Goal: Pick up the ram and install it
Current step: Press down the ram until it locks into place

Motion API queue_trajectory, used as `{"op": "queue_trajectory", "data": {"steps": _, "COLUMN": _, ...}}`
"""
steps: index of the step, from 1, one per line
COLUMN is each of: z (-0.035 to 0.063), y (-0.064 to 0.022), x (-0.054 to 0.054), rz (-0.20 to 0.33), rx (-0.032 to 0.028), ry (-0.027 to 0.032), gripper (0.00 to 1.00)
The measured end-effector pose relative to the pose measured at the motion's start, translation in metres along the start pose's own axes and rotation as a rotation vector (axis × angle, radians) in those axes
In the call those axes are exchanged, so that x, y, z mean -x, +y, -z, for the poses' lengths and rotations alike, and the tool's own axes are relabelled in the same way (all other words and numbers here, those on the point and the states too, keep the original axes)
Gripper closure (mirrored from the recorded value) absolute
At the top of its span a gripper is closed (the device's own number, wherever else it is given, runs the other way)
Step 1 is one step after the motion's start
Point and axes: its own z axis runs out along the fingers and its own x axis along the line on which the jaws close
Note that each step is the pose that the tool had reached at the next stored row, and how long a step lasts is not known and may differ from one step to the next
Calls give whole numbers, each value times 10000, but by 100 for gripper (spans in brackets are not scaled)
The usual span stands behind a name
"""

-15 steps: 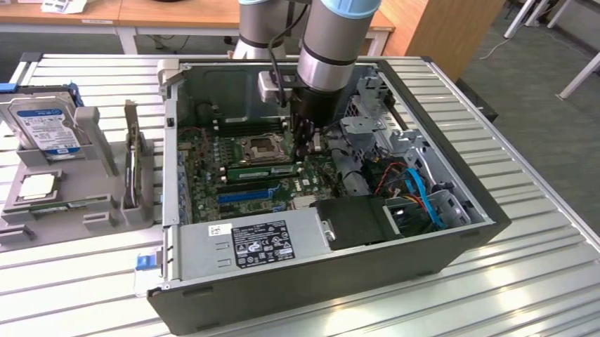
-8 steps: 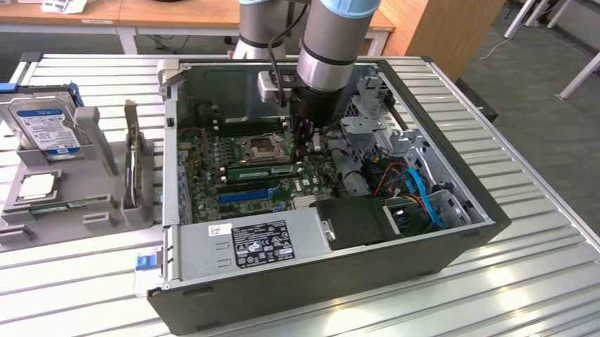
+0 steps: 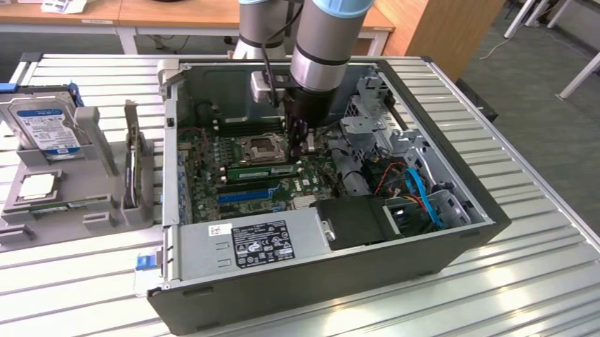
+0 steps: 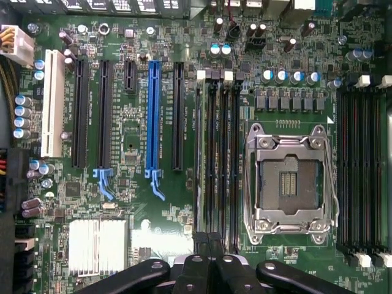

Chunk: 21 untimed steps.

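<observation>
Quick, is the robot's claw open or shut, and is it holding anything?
Gripper: shut, fingertips together over the motherboard's memory slots; whether it holds anything cannot be told.

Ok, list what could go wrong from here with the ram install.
1. The shut hand hangs over the memory slots. Whether the ram sits fully in its slot is unclear, so pressing off line might bend it.
2. The open CPU socket lies right beside those slots. A sideways slip could strike its bare contacts.
</observation>
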Motion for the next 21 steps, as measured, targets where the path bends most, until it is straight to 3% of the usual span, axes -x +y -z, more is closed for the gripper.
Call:
{"op": "queue_trajectory", "data": {"steps": 10, "z": -3, "y": 42, "x": 0, "rz": 0, "rx": 0, "ry": -1, "gripper": 90}}
{"op": "queue_trajectory", "data": {"steps": 21, "z": -8, "y": 146, "x": -1, "rz": 1, "rx": 0, "ry": -1, "gripper": 90}}
